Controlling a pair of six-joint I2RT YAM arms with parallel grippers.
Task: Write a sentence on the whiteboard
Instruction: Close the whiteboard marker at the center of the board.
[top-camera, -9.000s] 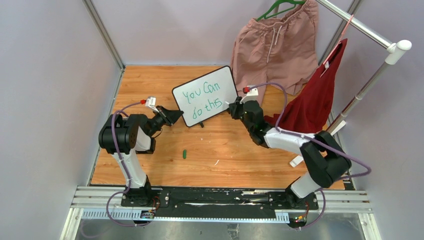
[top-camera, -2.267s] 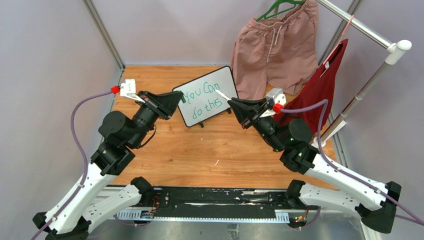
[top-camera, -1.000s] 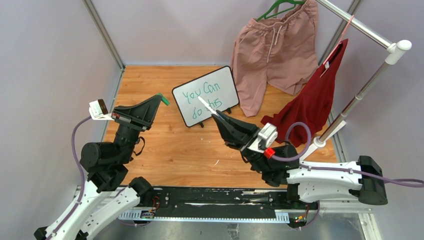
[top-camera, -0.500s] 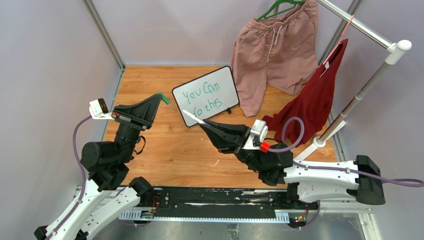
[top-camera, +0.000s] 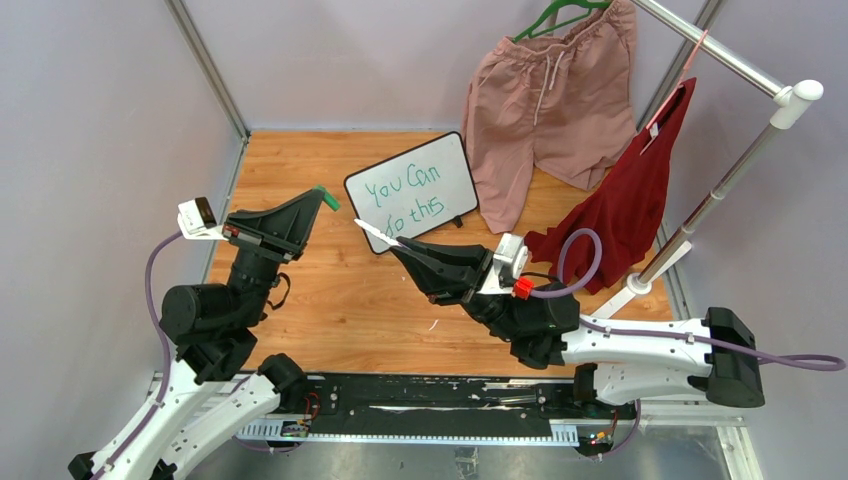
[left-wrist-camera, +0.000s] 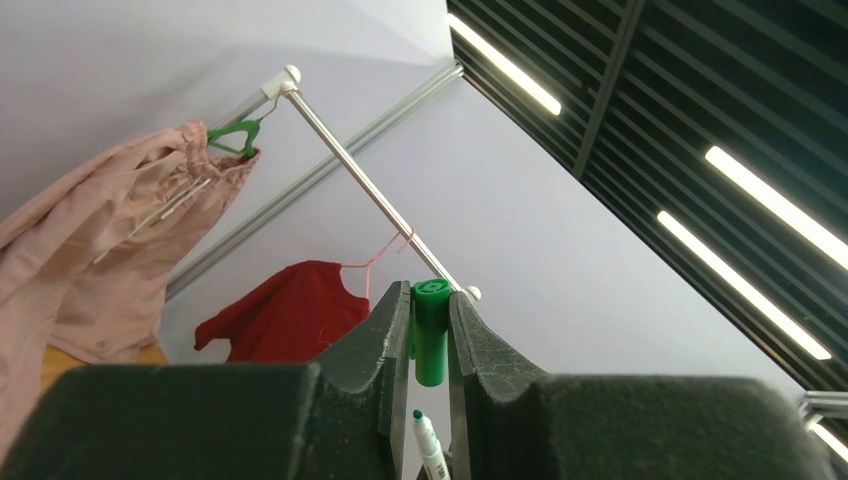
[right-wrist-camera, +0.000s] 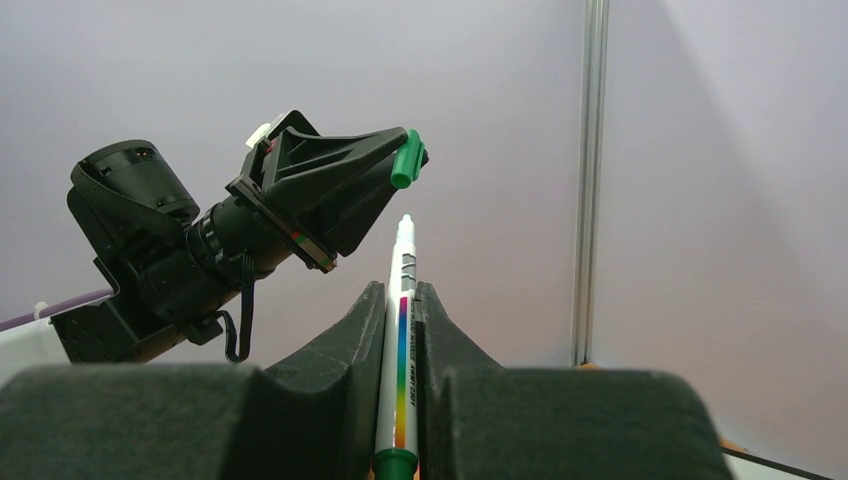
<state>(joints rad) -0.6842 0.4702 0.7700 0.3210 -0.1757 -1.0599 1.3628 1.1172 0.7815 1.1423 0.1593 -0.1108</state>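
The whiteboard (top-camera: 451, 166) stands tilted at the back of the wooden table, with the green sentence (top-camera: 403, 196) "You Can do this" on it in two lines. My left gripper (top-camera: 320, 197) (left-wrist-camera: 430, 298) is raised left of the board, shut on a green marker cap (top-camera: 327, 196) (left-wrist-camera: 431, 345) (right-wrist-camera: 407, 160). In front of the board, my right gripper (top-camera: 392, 249) (right-wrist-camera: 401, 292) is shut on the white marker (top-camera: 371, 232) (right-wrist-camera: 404, 255). The marker's bare tip points left and up at the cap, a short gap away. The same tip (left-wrist-camera: 428, 446) shows below the cap in the left wrist view.
Pink shorts (top-camera: 545, 90) on a green hanger and a red garment (top-camera: 630, 195) hang from a metal clothes rail (top-camera: 735, 62) at the back right. Its stand pole (top-camera: 715, 195) rises by the table's right edge. Grey walls enclose the wooden table (top-camera: 350, 300).
My right arm has swung the marker left and away from the board, towards the cap. The left arm and its cap have stayed still over the last second.
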